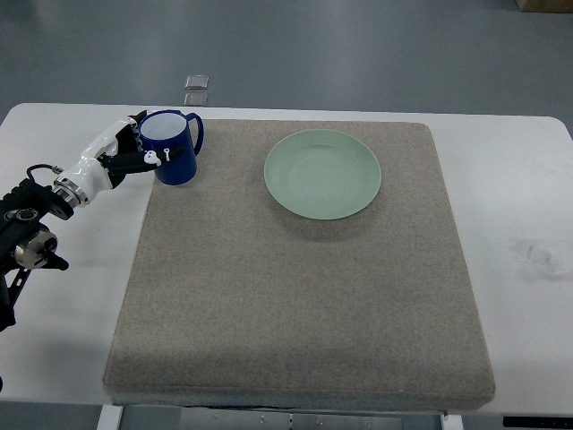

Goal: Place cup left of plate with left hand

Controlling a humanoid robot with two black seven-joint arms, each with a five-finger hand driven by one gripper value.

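A dark blue cup (pixel 172 148) with a white inside stands upright at the far left corner of the grey mat (pixel 295 296), its handle pointing right. My left hand (pixel 134 150) reaches in from the left edge, and its white and black fingers wrap around the cup's left side. A pale green plate (pixel 322 173) lies on the mat to the right of the cup, with a clear gap between them. The right hand is out of the picture.
The mat lies on a white table (pixel 519 215) whose right part carries a faint smudge (pixel 535 260). Two small grey floor plates (pixel 196 88) show beyond the table's far edge.
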